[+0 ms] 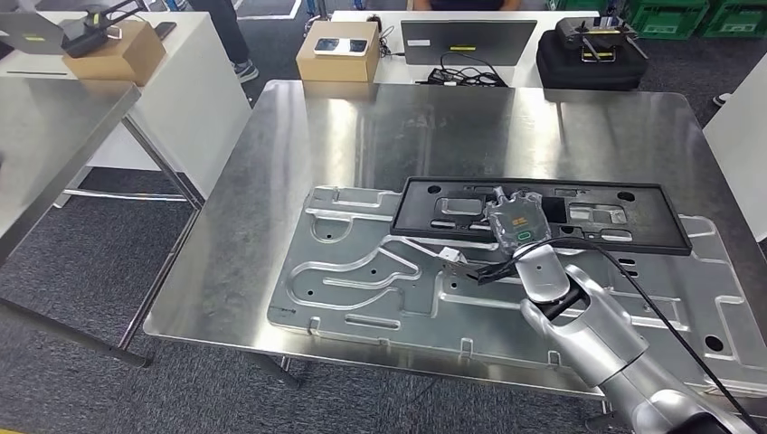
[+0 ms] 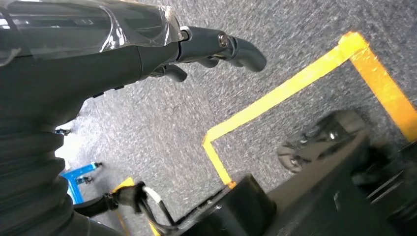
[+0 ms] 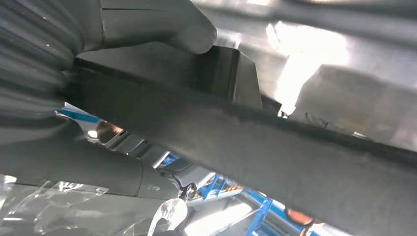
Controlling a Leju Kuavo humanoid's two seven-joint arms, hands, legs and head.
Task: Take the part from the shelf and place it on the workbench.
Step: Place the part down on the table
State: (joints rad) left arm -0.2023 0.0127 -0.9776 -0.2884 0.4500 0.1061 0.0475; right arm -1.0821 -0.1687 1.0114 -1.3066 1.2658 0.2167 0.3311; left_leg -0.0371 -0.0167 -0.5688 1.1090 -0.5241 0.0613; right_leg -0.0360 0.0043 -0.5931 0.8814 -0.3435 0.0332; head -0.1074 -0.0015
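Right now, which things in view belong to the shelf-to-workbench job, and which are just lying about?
Job:
- black rectangular plastic frame part, held by the right hand
- shiny steel workbench
- large stamped silver metal panel beneath the part

Lying about:
- two cardboard boxes
- open grey laptop
- black case
- green crates

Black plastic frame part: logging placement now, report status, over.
Right hand grips black plastic frame part, lying on embossed silver metal panel atop steel workbench. Left hand holds nothing, above grey carpet. Nothing blocking.

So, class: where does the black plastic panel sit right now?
In the head view, the black plastic panel lies right of centre on the steel workbench, atop the large metal sheet, with the right hand on it.
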